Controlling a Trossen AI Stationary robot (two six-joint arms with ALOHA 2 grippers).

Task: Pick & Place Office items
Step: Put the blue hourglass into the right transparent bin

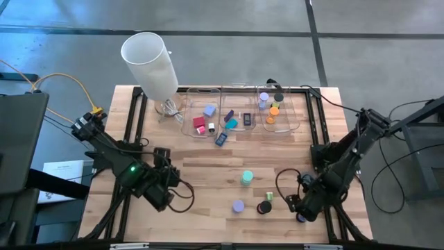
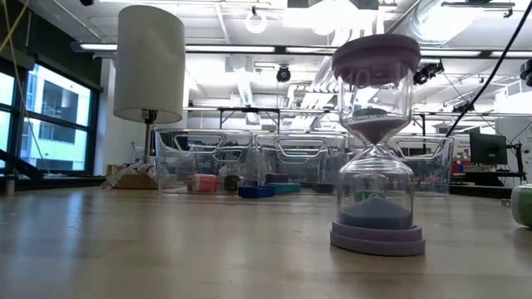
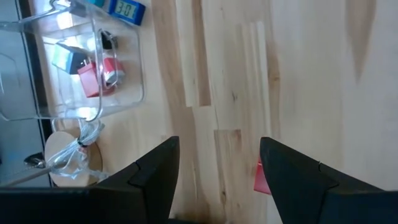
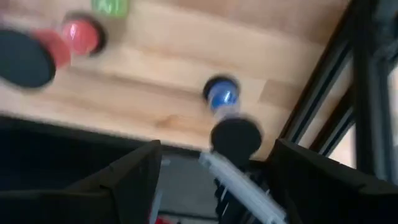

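Loose office items lie on the near right of the table: a teal round piece (image 1: 247, 178), a lavender hourglass (image 1: 238, 206) (image 2: 374, 141), a black and red hourglass (image 1: 264, 207), a small green piece (image 1: 269, 196) and a blue hourglass (image 1: 302, 217) (image 4: 221, 93). My right gripper (image 1: 300, 207) (image 4: 217, 149) hangs open above the blue hourglass, at the table's near right corner. My left gripper (image 1: 166, 198) (image 3: 217, 146) hangs open over the near left of the table. A red piece (image 3: 261, 177) on the wood is partly hidden behind one of its fingers.
Three clear bins (image 1: 239, 110) stand in a row at the far edge and hold more pieces. A dark blue rectangle (image 1: 221, 139) lies just in front of them. A tall white cylinder (image 1: 149, 62) stands at the far left. The middle of the table (image 1: 208, 170) is bare wood.
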